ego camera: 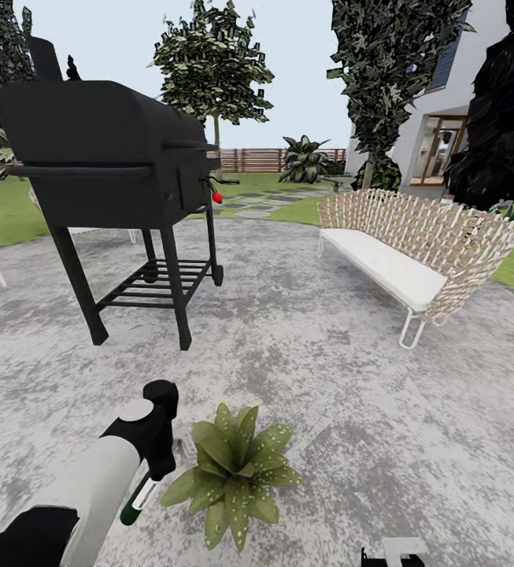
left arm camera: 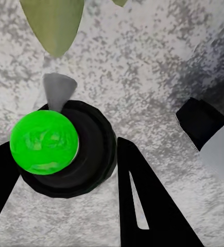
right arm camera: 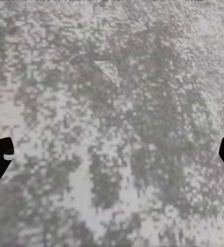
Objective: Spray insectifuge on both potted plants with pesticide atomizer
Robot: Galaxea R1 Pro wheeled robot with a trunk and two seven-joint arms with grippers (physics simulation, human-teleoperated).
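The pesticide atomizer (left arm camera: 55, 149), with a bright green ball on its black round body, sits between the fingers of my left tool (left arm camera: 65, 175), which is clamped on it. Just beside that tool, a potted plant (ego camera: 233, 471) spreads speckled leaves over the grey patio (ego camera: 351, 409). My right tool (right arm camera: 112, 154) hangs over bare paving, fingers wide apart. Farther off stand a black grill (ego camera: 107, 157) and a wicker sofa (ego camera: 418, 252).

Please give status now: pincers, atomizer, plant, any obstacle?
Left pincer shut on atomizer, beside plant. Right pincer open, above bare paving. Grill and bench stand well behind plant.
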